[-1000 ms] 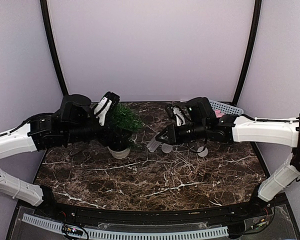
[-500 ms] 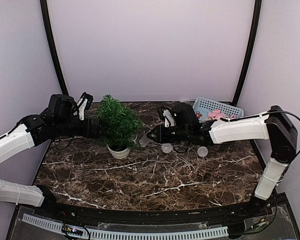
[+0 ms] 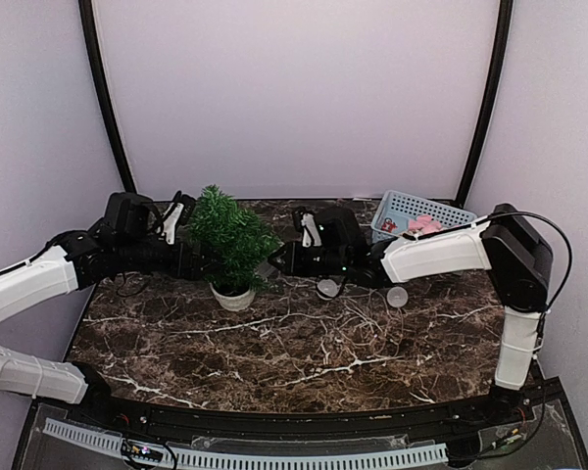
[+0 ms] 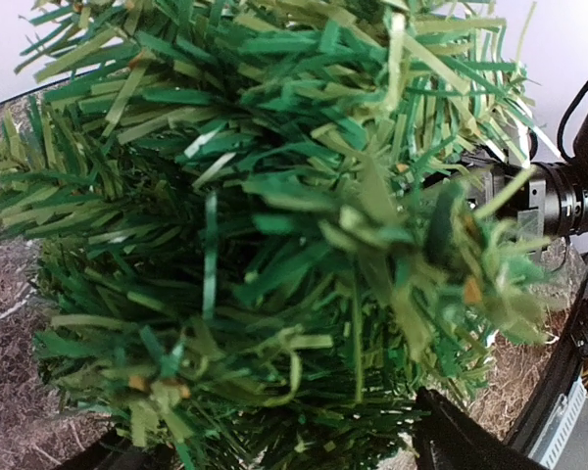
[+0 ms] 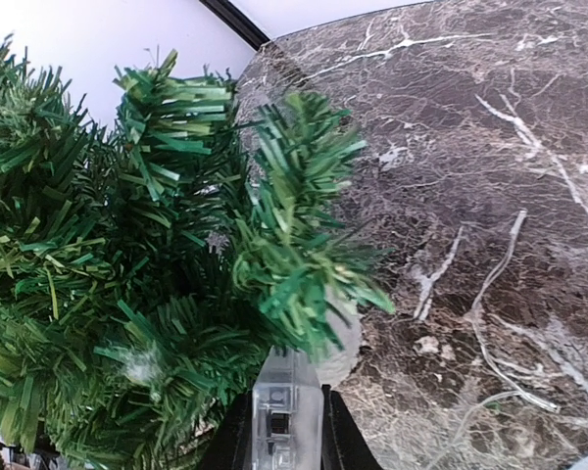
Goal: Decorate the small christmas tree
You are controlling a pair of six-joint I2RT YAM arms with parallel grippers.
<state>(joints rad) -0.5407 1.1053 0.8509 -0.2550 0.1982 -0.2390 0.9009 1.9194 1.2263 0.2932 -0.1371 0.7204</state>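
The small christmas tree (image 3: 230, 237) stood upright, back-left on the table (image 3: 304, 345). The left tool (image 3: 198, 262) sat against its left foliage, probably to steady it; it was wide open. The right tool (image 3: 277, 262) pinched a clear plastic piece (image 5: 288, 406) at the right-hand branches, likely to attach it.

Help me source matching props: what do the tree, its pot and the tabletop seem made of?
Small christmas tree: likely plastic, matte; needles are flat cut strips in mixed greens. Pot: smooth white, ceramic or plastic, cannot tell. Table: dark brown marble look, white veins; possibly laminate.
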